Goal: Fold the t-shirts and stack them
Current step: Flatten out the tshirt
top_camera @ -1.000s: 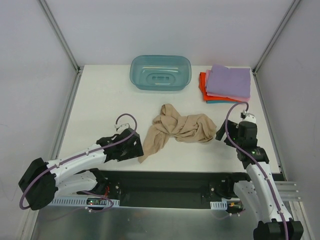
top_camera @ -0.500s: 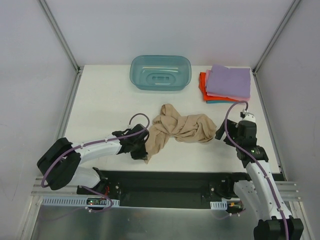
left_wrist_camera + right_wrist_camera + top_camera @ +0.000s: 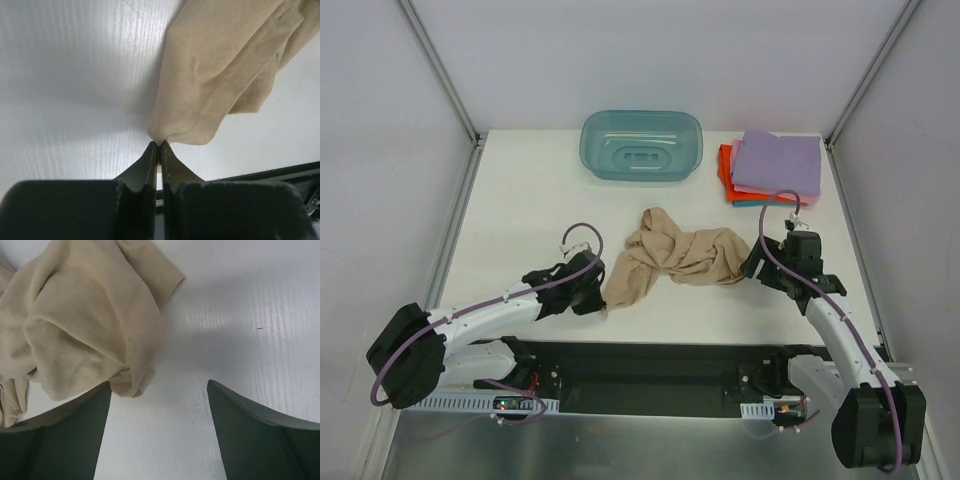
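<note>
**A:** Tan-beige soft t-shirt (image 3: 675,258) lies crumpled mid-way across the white bench (image 3: 520,200), seen from above. What's the risk?

**B:** On the left wrist view, the black left gripper (image 3: 159,148) is pinched on a mere sliver of hem. A pull may slip it free.

**A:** And the right wrist view?

**B:** The right gripper (image 3: 158,386) gapes empty beside bunched cloth and might grab several layers.

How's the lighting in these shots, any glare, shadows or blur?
Top external view: even, soft light, all sharp. Left wrist view: glare whitens the table; the left gripper is a dark silhouette, the tan shirt has crisp stitching. Right wrist view: a soft grey shadow lies on the table beside the shirt; the right gripper looks dark, slightly soft.
</note>
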Controlling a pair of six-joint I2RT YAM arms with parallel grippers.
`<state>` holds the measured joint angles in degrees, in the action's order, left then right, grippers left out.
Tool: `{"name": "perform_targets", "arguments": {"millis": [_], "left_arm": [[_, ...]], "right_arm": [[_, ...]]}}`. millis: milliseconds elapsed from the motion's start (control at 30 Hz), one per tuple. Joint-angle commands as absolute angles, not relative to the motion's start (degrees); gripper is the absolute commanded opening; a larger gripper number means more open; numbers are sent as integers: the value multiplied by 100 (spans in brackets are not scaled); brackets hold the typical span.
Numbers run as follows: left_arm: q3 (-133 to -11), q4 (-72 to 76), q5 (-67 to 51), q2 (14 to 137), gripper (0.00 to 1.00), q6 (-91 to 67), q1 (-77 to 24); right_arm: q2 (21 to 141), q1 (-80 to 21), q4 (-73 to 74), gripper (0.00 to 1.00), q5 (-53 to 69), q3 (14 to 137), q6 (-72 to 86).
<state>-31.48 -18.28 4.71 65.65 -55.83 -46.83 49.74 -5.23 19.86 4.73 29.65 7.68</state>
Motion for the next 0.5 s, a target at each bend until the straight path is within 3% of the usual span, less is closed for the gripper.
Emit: {"name": "perform_targets", "arguments": {"millis": [0,167,267,300,367,467], "left_arm": [[-3050,-1890,1019,6232,0,-5397,-4693],[-3006,-1890,1230,5986,0,-5335,-4685],[-3006,-1890,1458,5810,0,-5265,-4693],[-3032,-1890,1511,5749,0,-5230,-4693],[-3154,-1890,1739,5538,0,-5046,-4676],[-3479,-1898,2249,5108,0,-4678,-4667]], "right_arm": [[5387,-606,1556,73,580,3304,1019],[5888,-712,1205,50,633,3357,1213],[6143,-808,1099,26,668,3498,1257],[6170,-843,1090,6,677,3533,1248],[6100,-922,1133,1,581,3656,1257],[5733,-940,1475,1,64,4015,1239]]}}
